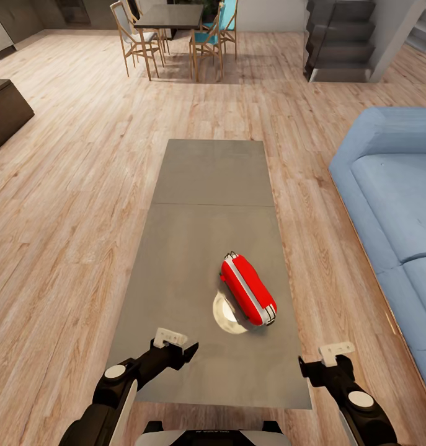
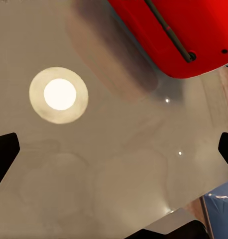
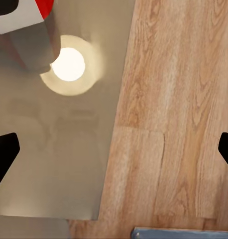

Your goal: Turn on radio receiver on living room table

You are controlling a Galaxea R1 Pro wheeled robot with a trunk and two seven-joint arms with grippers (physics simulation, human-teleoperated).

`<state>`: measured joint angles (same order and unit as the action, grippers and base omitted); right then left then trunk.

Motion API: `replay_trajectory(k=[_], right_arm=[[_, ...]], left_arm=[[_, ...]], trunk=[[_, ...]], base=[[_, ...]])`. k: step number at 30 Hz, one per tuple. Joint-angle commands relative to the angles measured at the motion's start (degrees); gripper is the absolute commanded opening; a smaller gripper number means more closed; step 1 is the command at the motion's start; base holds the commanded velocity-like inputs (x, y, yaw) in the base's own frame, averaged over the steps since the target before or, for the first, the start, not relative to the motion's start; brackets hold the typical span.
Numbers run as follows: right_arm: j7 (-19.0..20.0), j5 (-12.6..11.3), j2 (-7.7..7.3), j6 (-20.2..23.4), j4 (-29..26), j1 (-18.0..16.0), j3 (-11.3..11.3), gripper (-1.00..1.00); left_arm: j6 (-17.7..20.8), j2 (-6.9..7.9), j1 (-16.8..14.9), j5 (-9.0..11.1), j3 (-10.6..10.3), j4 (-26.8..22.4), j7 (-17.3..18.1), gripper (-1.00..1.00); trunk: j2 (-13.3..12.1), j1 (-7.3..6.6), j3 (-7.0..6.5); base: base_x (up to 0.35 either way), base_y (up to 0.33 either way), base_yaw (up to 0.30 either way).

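The red radio receiver [image 1: 248, 288] lies on the near half of the long grey-brown table [image 1: 206, 179], right of its middle, with its white trim band and thin handle facing up. My left gripper [image 1: 180, 345] hovers open over the table's near left part, short of the radio. In the left wrist view the radio [image 2: 183, 30] and its handle sit beyond the wide-apart fingertips [image 2: 4, 154]. My right gripper [image 1: 321, 359] is open by the table's near right corner, half over the floor. A corner of the radio [image 3: 44, 6] shows in the right wrist view.
A bright round lamp reflection [image 1: 230, 311] lies on the tabletop beside the radio. The blue sofa [image 1: 392, 204] runs along the right. Far back stand a dark dining table with chairs [image 1: 169, 15] and stairs [image 1: 340, 37]. A dark cabinet [image 1: 5, 108] is at left.
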<state>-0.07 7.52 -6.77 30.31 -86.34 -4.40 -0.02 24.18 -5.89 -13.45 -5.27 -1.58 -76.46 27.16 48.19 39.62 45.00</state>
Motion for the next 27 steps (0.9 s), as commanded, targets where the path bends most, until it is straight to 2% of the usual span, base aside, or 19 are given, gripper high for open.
replay_trajectory(k=[1,9,16,17,21,27], right_arm=[[-0.01,0.11,-0.03,0.07,-0.05,0.0,0.05,1.0],[0.38,0.83,0.13,1.52,-1.54,-1.3,0.14,1.0],[0.74,1.45,0.55,3.76,-1.95,-3.55,2.41,1.0],[0.75,1.48,0.58,19.12,-1.96,-13.43,7.21,1.0],[0.88,1.44,0.68,22.57,-1.98,-16.18,10.0,1.0],[2.01,1.27,1.33,25.63,-1.92,-18.32,12.77,1.0]], left_arm=[[0.0,0.0,0.0,0.0,0.0,-0.02,0.0,1.0],[-0.01,0.0,0.0,0.0,-0.04,-0.01,0.0,1.0],[-0.01,0.0,0.0,0.0,-0.05,0.0,0.01,1.0],[-0.01,0.0,0.0,0.0,-0.07,0.0,0.0,1.0],[-0.01,0.0,0.0,0.0,-0.07,0.0,0.02,1.0],[-0.03,0.0,0.0,0.0,-0.06,0.0,0.0,1.0]], trunk=[[0.0,0.0,0.0],[0.0,0.0,0.0],[0.0,0.0,0.0],[0.0,0.0,0.0],[0.0,0.0,0.0],[0.0,0.0,0.0]], base=[[0.0,0.0,0.0],[0.0,0.0,0.0],[0.0,0.0,0.0],[0.0,0.0,0.0],[0.0,0.0,0.0],[0.0,0.0,0.0]])
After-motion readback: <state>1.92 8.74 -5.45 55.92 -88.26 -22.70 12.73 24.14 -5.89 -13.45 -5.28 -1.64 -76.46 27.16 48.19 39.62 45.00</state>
